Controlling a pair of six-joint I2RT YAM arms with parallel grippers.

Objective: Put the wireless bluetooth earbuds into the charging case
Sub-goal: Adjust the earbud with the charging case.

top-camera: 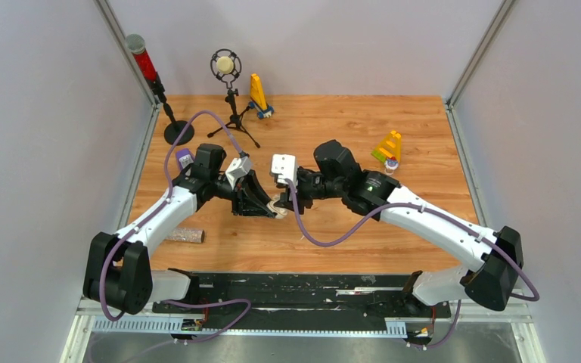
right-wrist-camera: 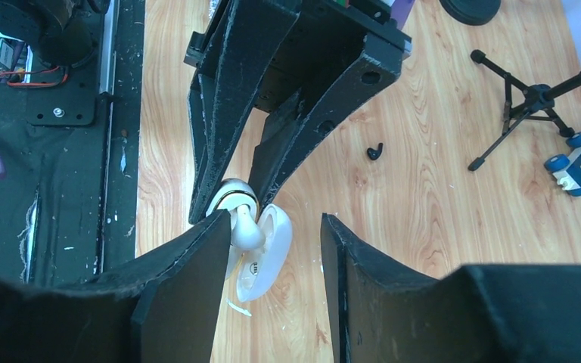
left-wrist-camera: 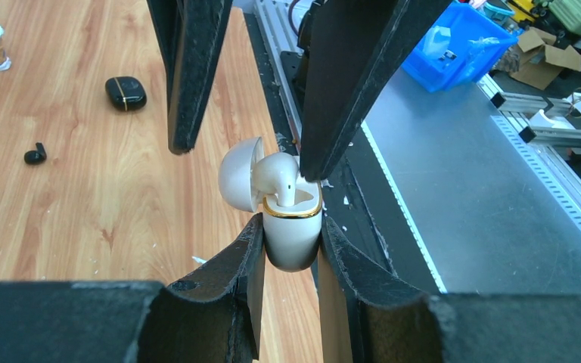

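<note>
Left jaws: clamping the white charging case (left-wrist-camera: 293, 246) by its body, its lid hanging open.
Right jaws: standing apart over the case, gripping nothing.
White earbud (left-wrist-camera: 278, 175): sitting bulb-up in the case's gold-rimmed well, its stem disappearing inside; I am not making out whether my right finger is touching it.
Place: hanging over the middle of the worktop (top-camera: 333, 121), slightly toward the near edge, and nearly hidden from above.
Black earbud (right-wrist-camera: 376, 151): lying alone on the wood, toward the microphone tripod (right-wrist-camera: 518, 113).
Black case (left-wrist-camera: 125, 93): lying shut, well apart.
Surface: wood grain showing, grey walls closing three sides.
Room: bare wood showing either side of my arms; yellow toy (top-camera: 258, 92) keeping to the far edge.
</note>
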